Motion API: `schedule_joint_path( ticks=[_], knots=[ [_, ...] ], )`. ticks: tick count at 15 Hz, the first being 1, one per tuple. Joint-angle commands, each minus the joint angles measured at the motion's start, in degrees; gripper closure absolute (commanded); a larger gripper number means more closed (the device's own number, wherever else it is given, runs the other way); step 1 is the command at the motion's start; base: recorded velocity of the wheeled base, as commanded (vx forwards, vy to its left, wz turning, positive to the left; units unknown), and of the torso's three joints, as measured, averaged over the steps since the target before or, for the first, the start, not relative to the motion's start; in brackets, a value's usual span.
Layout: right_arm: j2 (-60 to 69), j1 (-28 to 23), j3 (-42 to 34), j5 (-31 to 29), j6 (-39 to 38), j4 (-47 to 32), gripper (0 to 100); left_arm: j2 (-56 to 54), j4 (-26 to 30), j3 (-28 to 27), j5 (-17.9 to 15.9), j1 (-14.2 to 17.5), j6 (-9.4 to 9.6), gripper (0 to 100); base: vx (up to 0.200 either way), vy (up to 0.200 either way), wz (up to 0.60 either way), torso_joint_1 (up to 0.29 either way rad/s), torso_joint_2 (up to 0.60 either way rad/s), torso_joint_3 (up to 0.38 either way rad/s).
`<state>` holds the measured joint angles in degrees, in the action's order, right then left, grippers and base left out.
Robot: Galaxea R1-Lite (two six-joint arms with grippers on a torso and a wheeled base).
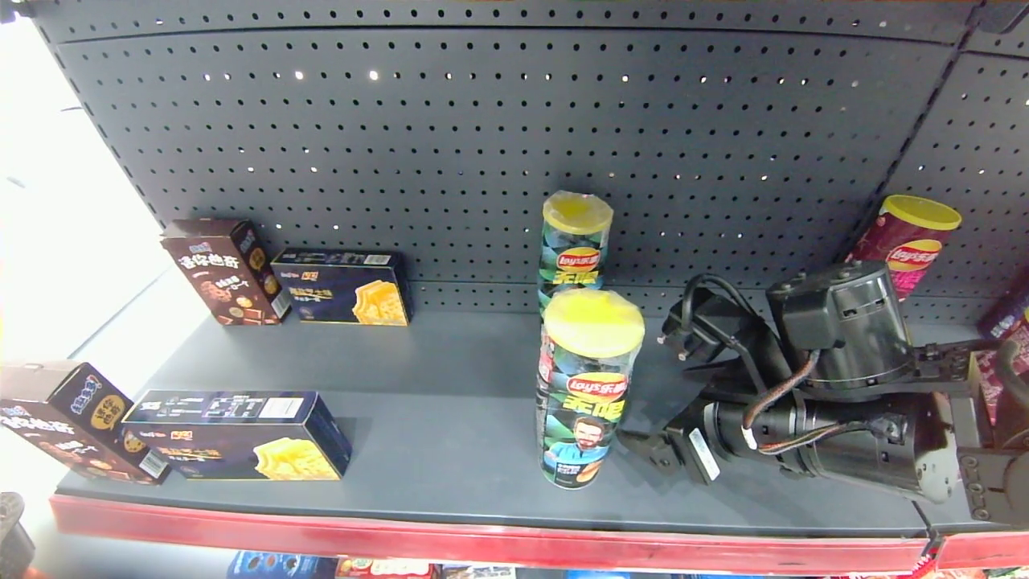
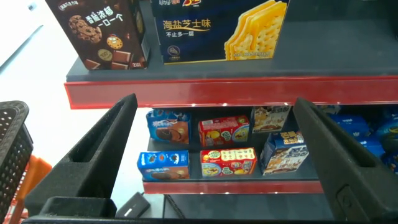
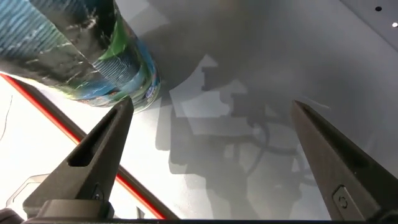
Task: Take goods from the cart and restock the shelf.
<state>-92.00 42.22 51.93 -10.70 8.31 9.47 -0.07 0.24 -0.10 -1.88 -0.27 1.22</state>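
Can: front chip can stands upright on the shelf, near its red edge
Handling: should be a light, stiff tube with smooth film that may slip; take it at mid-body, not at the lid
Right arm: low over the shelf, right gripper spread wide and empty, just beside the can's base, apparently not touching it
Left arm: left gripper spread wide, empty, below the shelf front

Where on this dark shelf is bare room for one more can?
The dark grey shelf board is bare between the two dark blue cracker boxes and the two green chip cans with yellow lids. Right of the cans it is crowded: the right gripper lies there, open.
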Motion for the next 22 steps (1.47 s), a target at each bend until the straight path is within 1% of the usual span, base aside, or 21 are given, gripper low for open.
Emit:
schedule_joint_path(
  ticks=[1,4,7,9,12,14,15,17,18,20,22],
  knots=[
    [0.24,-0.03,-0.16,-0.02,0.04,0.02,0,0.07,0.02,0.01,0.03,0.00,0.01,0,0.000,0.000,0.00,0.000,0.00,0.000],
    [2.44,-0.47,-0.52,-0.20,-0.14,0.02,0,0.07,0.02,0.01,-0.06,0.00,0.01,0,0.000,0.000,0.00,0.000,0.00,0.000],
    [10.18,-1.79,-1.31,-0.37,-0.32,0.02,0,0.07,0.02,0.01,-0.06,0.00,0.10,0,0.000,0.000,0.00,0.000,0.00,0.000],
    [18.97,-2.23,-5.88,-0.99,-0.23,-0.07,0,0.07,0.02,0.01,-0.06,0.00,0.10,0,0.000,0.000,0.00,0.000,0.00,0.000],
    [32.85,-2.23,-16.51,-0.63,-0.32,-0.07,0,0.07,0.02,0.01,-0.06,0.00,0.10,0,0.000,0.000,0.00,0.000,0.00,0.000],
    [41.64,-2.23,-24.42,0.16,-0.84,-0.51,0,0.07,0.02,0.01,-0.06,0.00,0.19,0,0.000,0.000,0.00,0.000,0.00,0.000],
    [43.40,-1.87,-26.44,0.51,-1.63,-0.51,0,0.07,0.02,0.01,-0.06,0.00,0.28,0,0.000,0.000,0.00,0.000,0.00,0.000],
    [53.68,-1.70,-34.53,2.97,-3.48,-0.42,0,0.07,0.02,0.01,-0.14,0.00,0.36,0,0.000,0.000,0.00,0.000,0.00,0.000],
    [56.06,-1.61,-35.94,3.14,-4.71,-0.42,0,0.07,0.02,0.01,-0.23,0.00,0.36,0,0.000,0.000,0.00,0.000,0.00,0.000],
    [63.09,-1.43,-39.63,4.73,-12.80,-0.24,0,0.07,0.02,0.01,-0.23,0.00,0.36,0,0.000,0.000,0.00,0.000,0.00,0.000],
    [68.89,-1.43,-43.49,5.17,-14.20,-0.33,0,0.07,0.02,0.01,-0.23,0.00,0.36,0,0.000,0.000,0.00,0.000,0.00,0.000]
  ],
)
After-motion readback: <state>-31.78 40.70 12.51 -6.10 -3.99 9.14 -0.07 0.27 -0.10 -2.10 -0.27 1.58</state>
